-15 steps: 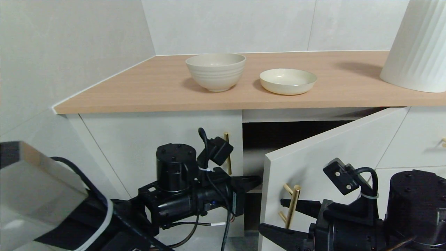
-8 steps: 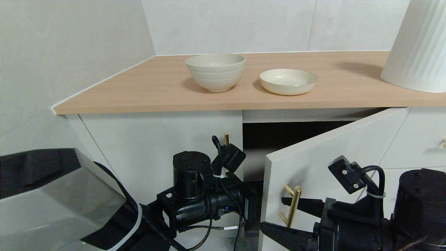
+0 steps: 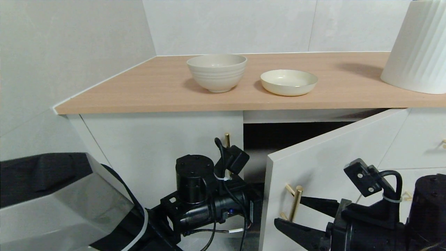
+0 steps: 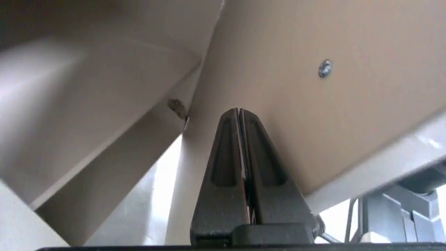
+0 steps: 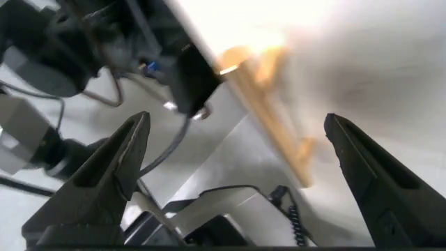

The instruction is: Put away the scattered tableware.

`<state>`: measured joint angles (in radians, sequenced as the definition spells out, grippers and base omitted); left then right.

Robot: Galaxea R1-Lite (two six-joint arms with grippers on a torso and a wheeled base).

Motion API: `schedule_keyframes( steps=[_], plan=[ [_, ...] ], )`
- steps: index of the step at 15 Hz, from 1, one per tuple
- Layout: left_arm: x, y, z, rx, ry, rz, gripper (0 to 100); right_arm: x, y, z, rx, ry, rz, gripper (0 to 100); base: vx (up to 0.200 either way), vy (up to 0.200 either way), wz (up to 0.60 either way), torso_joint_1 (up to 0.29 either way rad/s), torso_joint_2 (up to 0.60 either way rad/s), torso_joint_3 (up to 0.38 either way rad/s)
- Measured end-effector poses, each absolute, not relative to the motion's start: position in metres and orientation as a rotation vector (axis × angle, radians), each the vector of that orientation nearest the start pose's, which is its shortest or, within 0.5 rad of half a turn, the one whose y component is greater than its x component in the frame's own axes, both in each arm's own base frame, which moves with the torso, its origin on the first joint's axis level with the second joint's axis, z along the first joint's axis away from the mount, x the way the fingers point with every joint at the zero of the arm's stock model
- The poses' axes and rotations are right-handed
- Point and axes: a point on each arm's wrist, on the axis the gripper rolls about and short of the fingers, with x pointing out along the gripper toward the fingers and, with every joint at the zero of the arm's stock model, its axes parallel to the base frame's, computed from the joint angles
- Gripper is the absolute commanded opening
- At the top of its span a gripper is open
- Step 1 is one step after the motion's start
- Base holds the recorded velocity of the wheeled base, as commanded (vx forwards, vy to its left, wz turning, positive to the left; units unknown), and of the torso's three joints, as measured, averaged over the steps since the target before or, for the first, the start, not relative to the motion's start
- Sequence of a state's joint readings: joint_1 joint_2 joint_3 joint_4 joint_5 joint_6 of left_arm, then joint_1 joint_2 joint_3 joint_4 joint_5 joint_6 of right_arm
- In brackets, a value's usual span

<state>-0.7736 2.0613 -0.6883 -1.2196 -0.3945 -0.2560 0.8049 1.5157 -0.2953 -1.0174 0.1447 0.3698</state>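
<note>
Two pieces of tableware are seen on the wooden surface (image 3: 156,94), both above and farther off than the arms. Below it, a cabinet door (image 3: 334,150) stands partly open at the right of a dark compartment (image 3: 296,134) whose contents cannot be told. The deep bowl (image 3: 216,72) is set to the left, nearer the left arm. The shallow dish (image 3: 289,82) is set near it on the right, above the opening. Nothing is seen in either. The upright gold handle (image 3: 297,204) is straddled by the right jaws, held wide apart. The left jaws are pressed together, low at the opening beside the door's edge.
</note>
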Motion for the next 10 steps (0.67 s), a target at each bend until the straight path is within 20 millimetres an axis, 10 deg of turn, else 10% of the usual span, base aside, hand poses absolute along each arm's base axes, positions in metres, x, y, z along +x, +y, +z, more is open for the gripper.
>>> schedule_keyframes(
  steps=[10],
  plan=[
    [0.234,-0.263,0.104,-0.197,0.34,-1.166,0,0.108,0.106,0.147,0.268,0.391,0.831,100,-0.02,0.0,0.0,-0.001,0.0,0.0]
  ],
)
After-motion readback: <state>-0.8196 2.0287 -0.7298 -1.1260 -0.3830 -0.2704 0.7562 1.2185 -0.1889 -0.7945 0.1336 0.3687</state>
